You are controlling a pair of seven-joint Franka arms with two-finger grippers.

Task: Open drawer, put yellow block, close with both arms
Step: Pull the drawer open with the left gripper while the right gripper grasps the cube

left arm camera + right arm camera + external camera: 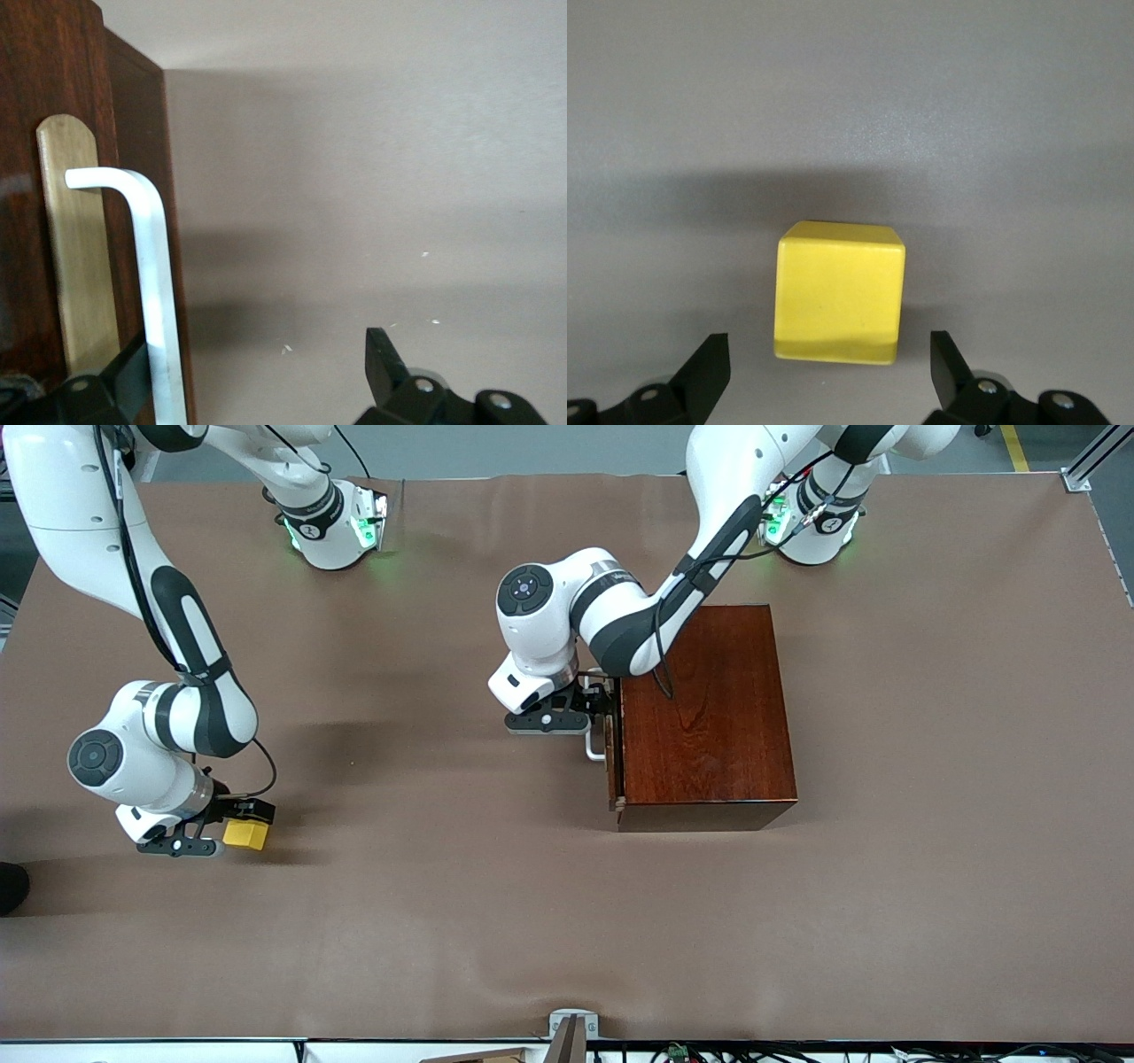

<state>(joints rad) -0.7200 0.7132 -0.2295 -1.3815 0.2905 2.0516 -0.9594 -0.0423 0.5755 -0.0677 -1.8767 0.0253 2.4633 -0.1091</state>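
Observation:
The yellow block (245, 834) lies on the brown table toward the right arm's end. My right gripper (232, 825) is low at the block, open. In the right wrist view the yellow block (840, 292) sits just ahead of my right gripper (828, 372), its near edge barely between the fingertips and touching neither. The drawer (612, 766) fronts a dark reddish-brown box (709, 717), and its front stands close against that box. My left gripper (604, 696) is open around the white handle (155, 266). One finger (124, 381) is between the handle and the drawer front, the other finger (385, 363) well outside.
Both arms' green-lit bases (341, 527) (811, 522) stand at the table's edge farthest from the front camera. A small metal bracket (573, 1027) sits at the nearest edge. A dark object (11, 886) pokes in at the right arm's end. Bare brown table (425, 779) lies between block and box.

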